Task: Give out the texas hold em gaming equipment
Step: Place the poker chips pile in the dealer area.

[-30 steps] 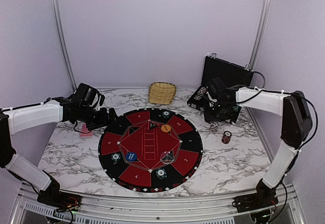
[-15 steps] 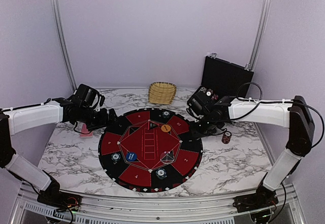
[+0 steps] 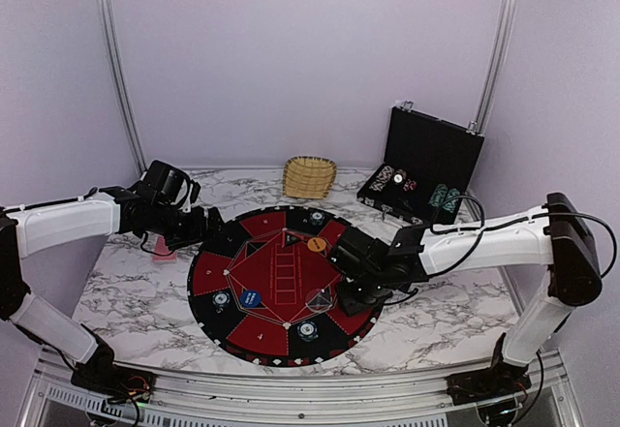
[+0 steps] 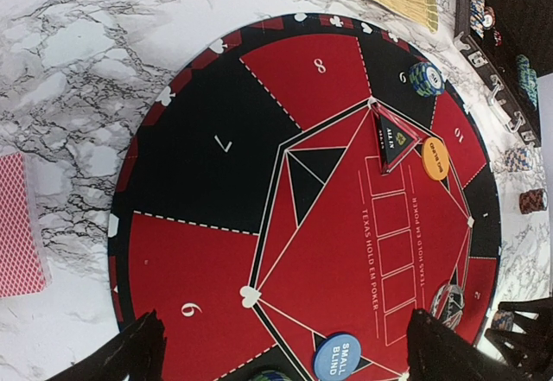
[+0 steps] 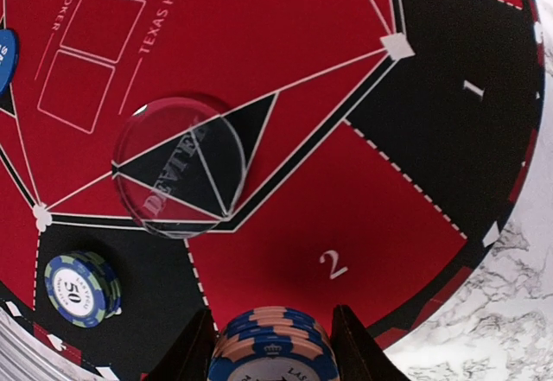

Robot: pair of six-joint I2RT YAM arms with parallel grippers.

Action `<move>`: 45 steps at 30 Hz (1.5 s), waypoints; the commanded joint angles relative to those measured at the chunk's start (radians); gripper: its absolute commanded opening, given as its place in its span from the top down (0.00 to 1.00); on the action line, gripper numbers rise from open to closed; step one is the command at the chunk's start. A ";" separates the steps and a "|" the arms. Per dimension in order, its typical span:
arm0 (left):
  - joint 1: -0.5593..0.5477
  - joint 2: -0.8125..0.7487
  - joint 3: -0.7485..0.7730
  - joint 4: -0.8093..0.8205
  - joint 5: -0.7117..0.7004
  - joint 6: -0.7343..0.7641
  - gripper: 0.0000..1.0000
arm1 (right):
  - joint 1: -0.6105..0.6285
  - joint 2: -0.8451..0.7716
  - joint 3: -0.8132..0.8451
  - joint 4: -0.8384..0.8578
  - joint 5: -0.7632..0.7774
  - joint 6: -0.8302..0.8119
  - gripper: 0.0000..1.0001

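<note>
Right wrist, right hand (image 5: pixel 272 352) gripping chip stack (image 5: pixel 272 338) over mat (image 5: pixel 371 208), clear disc (image 5: pixel 180 167) nearby, left hand (image 4: pixel 289 351) spread wide

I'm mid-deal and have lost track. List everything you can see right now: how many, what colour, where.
table: one, white marble.
mat: one, black and red, round, centre.
chip stacks on the mat: three, teal and white, near its rim.
held chip stack: one, blue and pinkish, over section 2.
loose chip stacks: two, one bluish, one dark red, on the marble near the case.
discs: orange, blue, clear, on the mat.
triangle marker: one, black and red, beside the orange disc.
cards: red-backed, count unclear, left of the mat.
basket: one, tan, far edge.
case: one, black, open, far right.
left gripper: open, empty.
right gripper: shut on the held chip stack.
</note>
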 commanded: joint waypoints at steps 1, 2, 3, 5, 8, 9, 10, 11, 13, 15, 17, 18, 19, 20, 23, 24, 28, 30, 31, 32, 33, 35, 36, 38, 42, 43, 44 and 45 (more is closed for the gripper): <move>0.003 -0.016 -0.010 0.014 0.013 0.014 0.01 | 0.051 0.006 -0.005 0.062 0.021 0.065 0.69; 0.003 -0.016 -0.009 0.014 0.014 0.013 0.01 | 0.061 0.014 -0.004 0.065 0.023 0.073 0.69; 0.003 -0.017 -0.008 0.014 0.013 0.013 0.01 | 0.071 0.024 -0.002 0.069 0.025 0.077 0.69; 0.003 -0.014 -0.006 0.013 0.016 0.015 0.01 | 0.083 0.042 0.005 0.075 0.029 0.084 0.69; 0.003 -0.013 -0.005 0.014 0.017 0.018 0.01 | 0.094 0.065 0.015 0.084 0.032 0.091 0.69; 0.003 -0.013 -0.005 0.014 0.017 0.018 0.01 | 0.096 0.071 0.016 0.086 0.031 0.093 0.69; 0.003 -0.012 -0.005 0.013 0.017 0.018 0.01 | 0.099 0.079 0.015 0.090 0.028 0.097 0.69; 0.003 -0.013 -0.005 0.013 0.018 0.018 0.01 | 0.102 0.084 0.014 0.093 0.026 0.100 0.69; 0.003 -0.012 -0.007 0.013 0.018 0.020 0.01 | 0.108 0.094 0.015 0.100 0.024 0.101 0.69; 0.003 -0.011 -0.007 0.014 0.017 0.020 0.01 | 0.113 0.105 0.021 0.107 0.020 0.101 0.69; 0.003 -0.010 -0.007 0.014 0.017 0.020 0.01 | 0.118 0.118 0.030 0.109 0.019 0.101 0.69; 0.003 -0.009 -0.008 0.014 0.018 0.020 0.01 | 0.122 0.123 0.034 0.109 0.020 0.103 0.69; 0.003 -0.010 -0.008 0.014 0.017 0.021 0.01 | 0.125 0.128 0.037 0.109 0.019 0.105 0.69; 0.003 -0.009 -0.008 0.013 0.015 0.021 0.01 | 0.128 0.133 0.039 0.111 0.018 0.107 0.69; 0.003 -0.009 -0.010 0.013 0.015 0.022 0.01 | 0.136 0.142 0.041 0.114 0.015 0.114 0.69; 0.003 -0.008 -0.010 0.014 0.016 0.022 0.01 | 0.137 0.143 0.041 0.116 0.013 0.115 0.69; 0.003 -0.008 -0.011 0.015 0.017 0.023 0.01 | 0.141 0.152 0.050 0.120 0.012 0.117 0.68; 0.003 -0.007 -0.013 0.017 0.017 0.023 0.01 | 0.142 0.158 0.056 0.117 0.012 0.116 0.68; 0.003 -0.007 -0.013 0.017 0.017 0.023 0.01 | 0.143 0.161 0.058 0.116 0.012 0.117 0.67; 0.003 -0.007 -0.013 0.017 0.017 0.023 0.01 | 0.143 0.163 0.061 0.114 0.011 0.116 0.67; 0.003 -0.007 -0.013 0.018 0.017 0.024 0.01 | 0.144 0.164 0.060 0.114 0.013 0.118 0.67; 0.003 -0.008 -0.014 0.018 0.018 0.023 0.01 | 0.145 0.166 0.060 0.110 0.013 0.120 0.66; 0.003 -0.009 -0.014 0.018 0.017 0.024 0.01 | 0.144 0.167 0.061 0.108 0.012 0.120 0.65; 0.003 -0.009 -0.014 0.018 0.018 0.023 0.01 | 0.143 0.165 0.057 0.107 0.011 0.123 0.61; 0.003 -0.010 -0.016 0.020 0.019 0.024 0.01 | 0.146 0.158 0.054 0.107 0.008 0.128 0.55; 0.003 -0.010 -0.017 0.019 0.019 0.024 0.01 | 0.146 0.157 0.054 0.104 0.010 0.127 0.54; 0.005 -0.010 -0.017 0.020 0.018 0.023 0.01 | 0.146 0.158 0.055 0.097 0.014 0.128 0.53; 0.005 -0.011 -0.017 0.020 0.017 0.023 0.01 | 0.146 0.156 0.056 0.093 0.016 0.128 0.53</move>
